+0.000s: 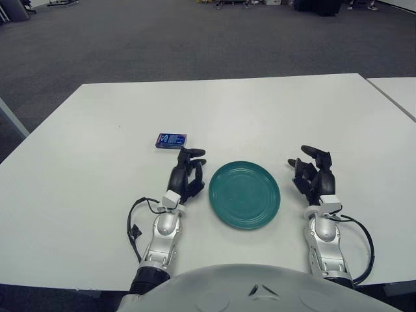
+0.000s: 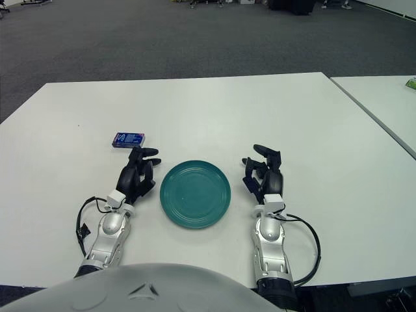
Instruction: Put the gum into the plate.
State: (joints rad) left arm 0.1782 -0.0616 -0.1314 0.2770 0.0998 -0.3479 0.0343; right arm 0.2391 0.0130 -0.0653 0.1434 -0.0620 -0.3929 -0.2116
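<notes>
A small blue gum pack [image 1: 171,140] lies flat on the white table [image 1: 97,130], left of centre. The round teal plate [image 1: 244,194] sits nearer to me, with nothing in it. My left hand [image 1: 187,170] shows just left of the plate and a little nearer than the gum, fingers loosely curled and holding nothing. My right hand [image 1: 311,170] shows to the right of the plate, its fingers relaxed and spread, also holding nothing.
A second white table [image 1: 396,91] stands at the far right, separated by a narrow gap. Dark grey carpet [image 1: 195,45] stretches beyond the table. Black cables loop beside both forearms near the table's front edge.
</notes>
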